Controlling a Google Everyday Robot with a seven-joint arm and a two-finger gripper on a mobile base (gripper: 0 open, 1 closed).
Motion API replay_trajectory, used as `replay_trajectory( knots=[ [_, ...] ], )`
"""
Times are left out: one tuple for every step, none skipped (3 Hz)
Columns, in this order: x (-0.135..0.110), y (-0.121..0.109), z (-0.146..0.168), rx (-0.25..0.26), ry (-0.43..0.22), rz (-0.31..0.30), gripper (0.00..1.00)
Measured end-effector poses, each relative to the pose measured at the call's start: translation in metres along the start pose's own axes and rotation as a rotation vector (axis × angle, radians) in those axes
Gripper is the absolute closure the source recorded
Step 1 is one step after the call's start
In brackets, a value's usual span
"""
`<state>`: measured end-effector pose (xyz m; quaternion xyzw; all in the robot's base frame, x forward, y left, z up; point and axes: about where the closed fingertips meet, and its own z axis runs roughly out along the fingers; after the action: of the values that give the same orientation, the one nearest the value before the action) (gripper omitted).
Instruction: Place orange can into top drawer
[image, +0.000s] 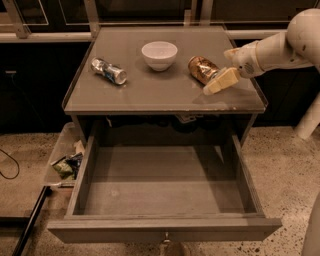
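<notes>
The orange can (203, 69) lies on its side on the cabinet top (165, 95), right of the middle. My gripper (225, 67) comes in from the right, just right of the can, a little above the top. It is open and empty, with one pale finger (220, 81) low at the can's near end and the other behind. The top drawer (160, 187) is pulled fully out below the top. Its flat grey bottom is bare and a small knob (165, 235) shows on the front.
A white bowl (159, 54) stands at the back middle of the top. A silver-and-blue can (108, 70) lies on its side at the left. A clear bin of wrappers (65, 161) sits on the floor left of the drawer.
</notes>
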<state>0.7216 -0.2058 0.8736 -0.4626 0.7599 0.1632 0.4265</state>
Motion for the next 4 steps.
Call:
replay_trajectory(
  knots=[
    [0.0, -0.004, 0.011, 0.044, 0.035, 0.04, 0.0],
    [-0.001, -0.005, 0.025, 0.068, 0.063, 0.074, 0.0],
    [-0.001, -0.006, 0.038, 0.07, 0.078, 0.109, 0.0],
    [-0.001, -0.005, 0.038, 0.07, 0.078, 0.11, 0.18]
  ],
)
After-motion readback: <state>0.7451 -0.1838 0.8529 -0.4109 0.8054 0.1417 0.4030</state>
